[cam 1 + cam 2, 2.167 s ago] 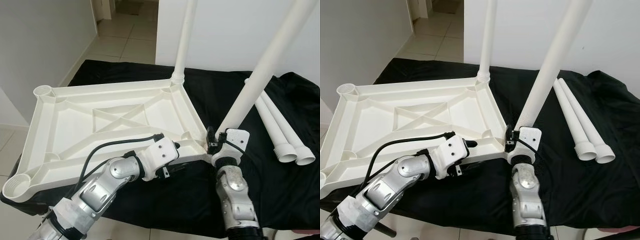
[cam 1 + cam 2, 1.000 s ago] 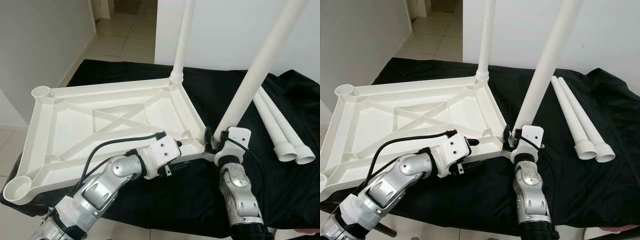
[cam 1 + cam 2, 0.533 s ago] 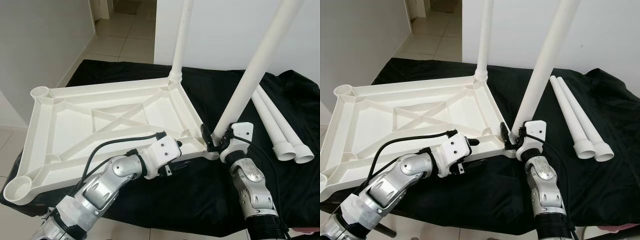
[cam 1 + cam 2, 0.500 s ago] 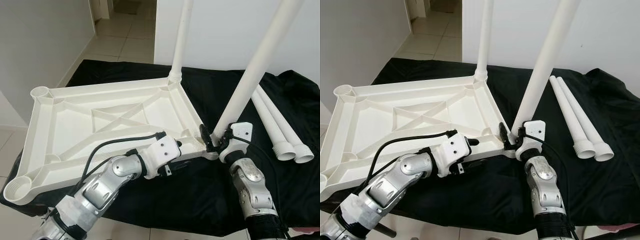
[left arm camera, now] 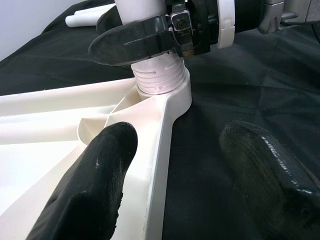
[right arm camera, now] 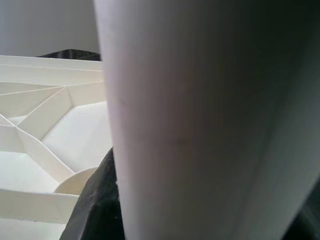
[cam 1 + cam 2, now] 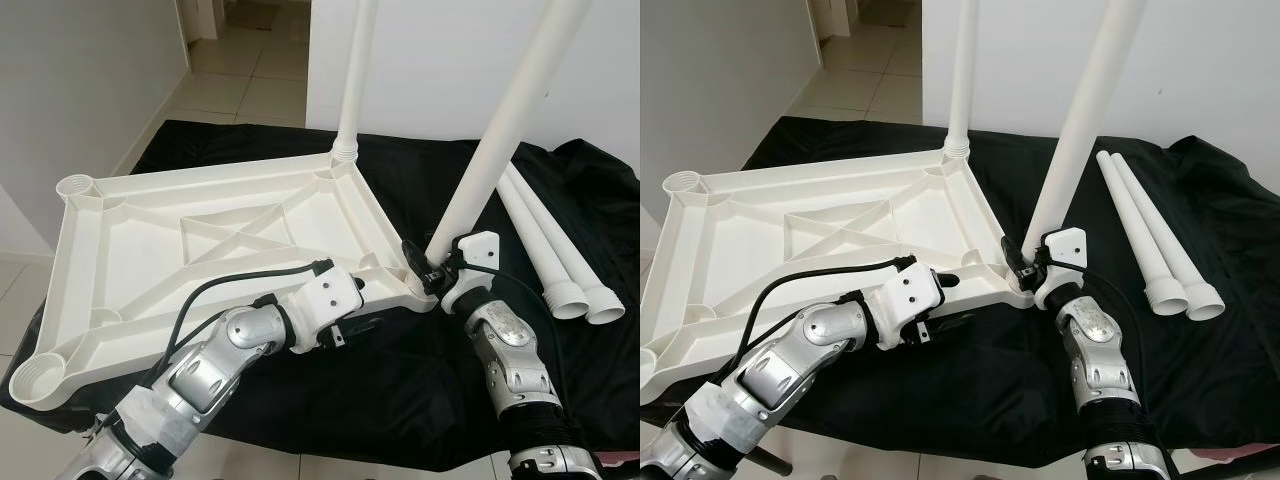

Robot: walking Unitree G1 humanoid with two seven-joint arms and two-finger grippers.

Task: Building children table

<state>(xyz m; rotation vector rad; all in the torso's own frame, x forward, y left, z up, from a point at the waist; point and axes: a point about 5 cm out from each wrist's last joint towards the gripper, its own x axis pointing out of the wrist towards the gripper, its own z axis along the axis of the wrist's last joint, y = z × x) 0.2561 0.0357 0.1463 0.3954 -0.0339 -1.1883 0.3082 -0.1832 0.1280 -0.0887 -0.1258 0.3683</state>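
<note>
Surface: black cloth [image 7: 560, 190], white ribbed plastic tabletop [image 7: 200, 240] upside down.
Right gripper [image 7: 428, 268]: I see it clamped round tall white plastic leg [image 7: 500, 130], upright in near-right socket.
Left gripper [image 5: 170, 165]: fingers spread, straddling tabletop rim beside that socket.

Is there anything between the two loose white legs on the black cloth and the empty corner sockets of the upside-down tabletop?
Nothing lies on the cloth between them, but the route crosses the tabletop. The two loose legs lie at its right; the empty sockets are at its left. The mounted leg, held by the right gripper, stands between.
</note>
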